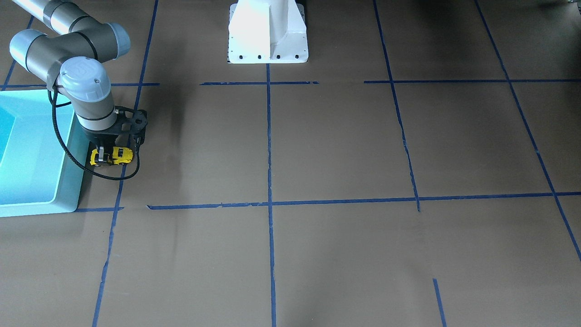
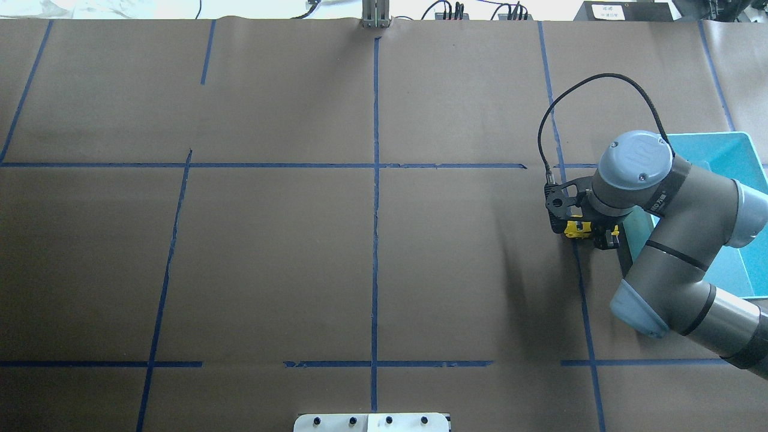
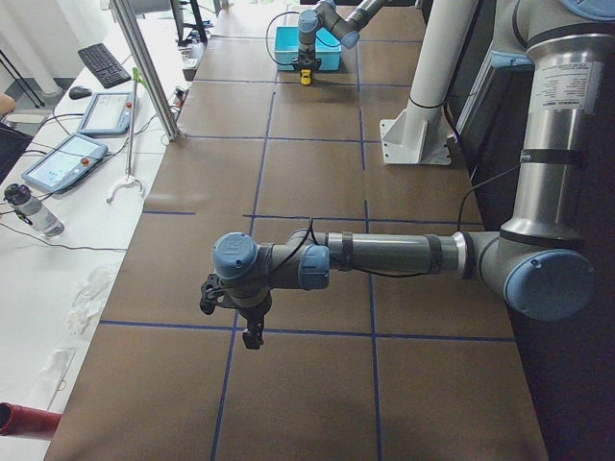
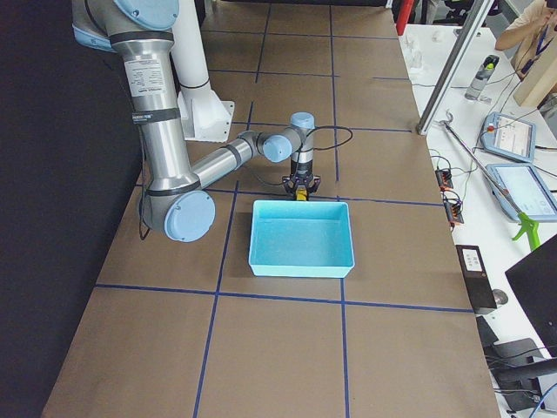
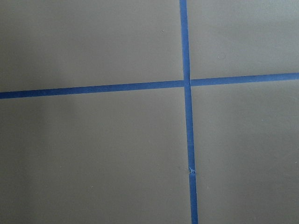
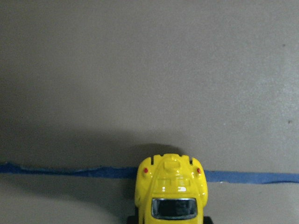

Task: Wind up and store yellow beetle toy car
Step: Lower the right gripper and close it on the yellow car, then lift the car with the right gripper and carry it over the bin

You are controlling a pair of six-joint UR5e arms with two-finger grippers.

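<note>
Partly hidden — yellow beetle toy car (image 1: 121,155), in right hand (image 1: 105,157)

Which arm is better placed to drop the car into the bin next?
Right. The right gripper grips the yellow beetle toy car right beside the light blue bin. The left gripper hangs far off at the table's other end, over a tape cross.

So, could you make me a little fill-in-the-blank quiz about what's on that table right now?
1. The toy car in the gripper is ____ in colour.
2. The gripper on the car belongs to the robot's ____ arm.
3. The car is above a tape line coloured ____.

Missing words: yellow; right; blue.
</note>
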